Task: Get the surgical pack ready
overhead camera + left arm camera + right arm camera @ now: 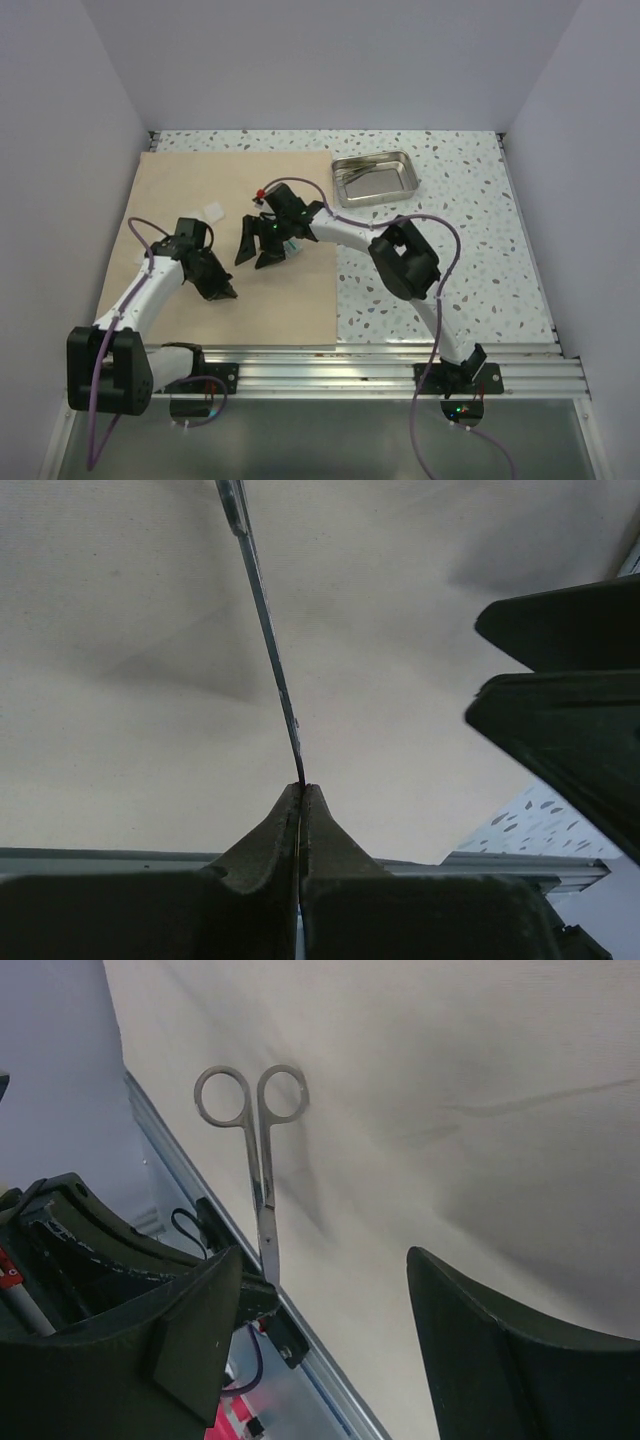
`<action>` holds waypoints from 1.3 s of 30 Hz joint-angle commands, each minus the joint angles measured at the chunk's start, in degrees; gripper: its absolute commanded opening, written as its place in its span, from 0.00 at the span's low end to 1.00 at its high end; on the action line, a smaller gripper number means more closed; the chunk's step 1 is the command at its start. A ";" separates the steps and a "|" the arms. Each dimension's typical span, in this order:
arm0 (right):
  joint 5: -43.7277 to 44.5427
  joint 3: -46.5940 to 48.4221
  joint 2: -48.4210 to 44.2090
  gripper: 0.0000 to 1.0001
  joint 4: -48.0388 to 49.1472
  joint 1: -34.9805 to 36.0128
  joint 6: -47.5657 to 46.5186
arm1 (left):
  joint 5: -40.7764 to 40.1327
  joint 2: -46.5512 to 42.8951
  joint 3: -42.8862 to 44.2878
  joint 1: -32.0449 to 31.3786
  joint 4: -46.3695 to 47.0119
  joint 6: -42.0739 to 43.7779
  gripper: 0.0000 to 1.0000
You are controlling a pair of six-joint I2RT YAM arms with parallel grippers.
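**One pair of scissors pinched over the sheet**

One tan wrap sheet (200,320) lies flat; one steel tray (375,199) sits just off its far right corner; the left gripper (301,790) pinches the scissors (262,1175) by the tip over the sheet; the right gripper (322,1255) hovers beside it, jaws spread; white pads and a packet lie on the sheet nearby.

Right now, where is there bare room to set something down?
Free patch: the speckled tabletop between the steel tray, the right arm and the right wall. The near right corner of the wrap sheet is bare. Crowded: mid-sheet, where the left end effector pinches scissors beside the open right end effector.
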 commanded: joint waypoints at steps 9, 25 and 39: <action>-7.52 3.70 4.42 0.68 8.32 5.18 8.01 | 0.93 -3.74 -0.83 -0.27 -1.50 1.95 0.00; -12.27 4.05 7.94 0.14 22.13 7.73 18.21 | 2.33 -4.79 -0.66 -0.27 -0.97 3.35 0.00; -2.53 13.02 2.50 0.00 9.57 -2.96 10.22 | -10.12 -5.07 14.90 -0.19 -2.11 7.13 0.65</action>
